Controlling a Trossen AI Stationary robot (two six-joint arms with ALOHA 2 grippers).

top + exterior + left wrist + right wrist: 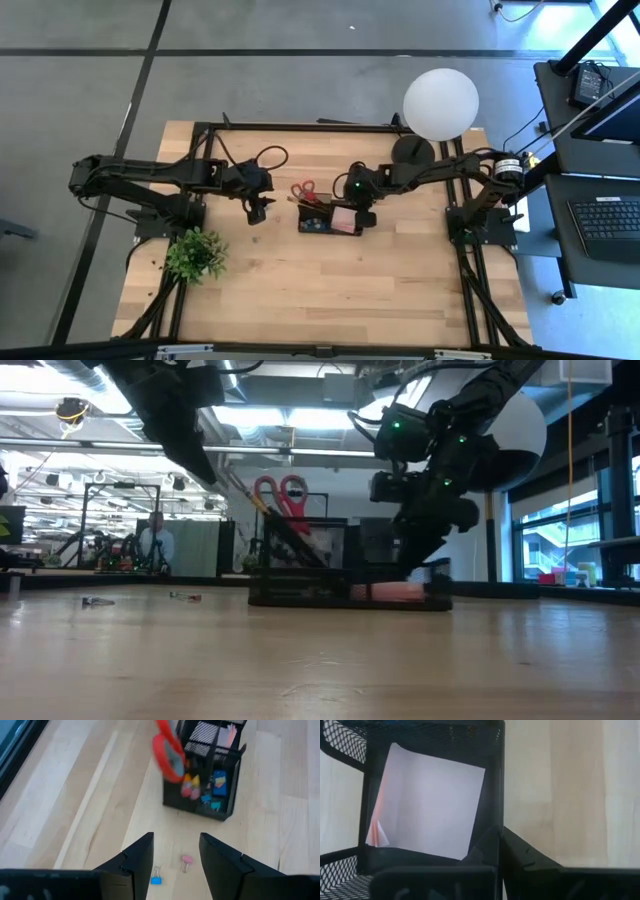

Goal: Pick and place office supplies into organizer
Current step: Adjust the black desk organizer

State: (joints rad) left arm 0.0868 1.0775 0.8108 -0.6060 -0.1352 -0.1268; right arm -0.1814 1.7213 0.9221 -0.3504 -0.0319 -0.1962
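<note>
My left hand (176, 851) hovers open above two small clips, blue (156, 880) and pink (186, 863), lying on the bench (330, 290). My right hand (366, 218) is closed at the organizer (330, 220), on its side wall beside the sticky-note pad (427, 800). The scissors (303, 191) stand in the organizer.
</note>
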